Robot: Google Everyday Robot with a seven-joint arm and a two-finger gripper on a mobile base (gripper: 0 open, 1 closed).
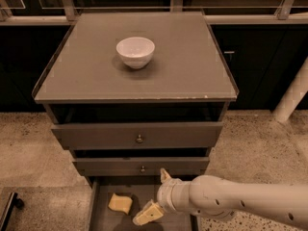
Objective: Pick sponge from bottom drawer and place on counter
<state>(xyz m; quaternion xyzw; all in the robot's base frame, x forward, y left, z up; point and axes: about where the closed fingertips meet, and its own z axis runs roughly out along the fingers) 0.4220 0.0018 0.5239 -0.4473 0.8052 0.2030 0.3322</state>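
The pale-yellow sponge (120, 203) lies on the floor of the open bottom drawer (108, 220), towards its left side. My gripper (157, 194) reaches in from the right on a white arm and hangs over the drawer, just right of the sponge and apart from it. Its two cream fingers are spread wide: one fingertip (148, 213) points down-left near the sponge, the other (164, 174) points up by the middle drawer front. Nothing is between them. The grey counter (183, 66) tops the cabinet.
A white bowl (135, 51) stands on the counter, left of centre towards the back. Two upper drawers with small knobs (139, 139) sit slightly pulled out above the bottom drawer. A white post (293, 93) stands at the right. Speckled floor surrounds the cabinet.
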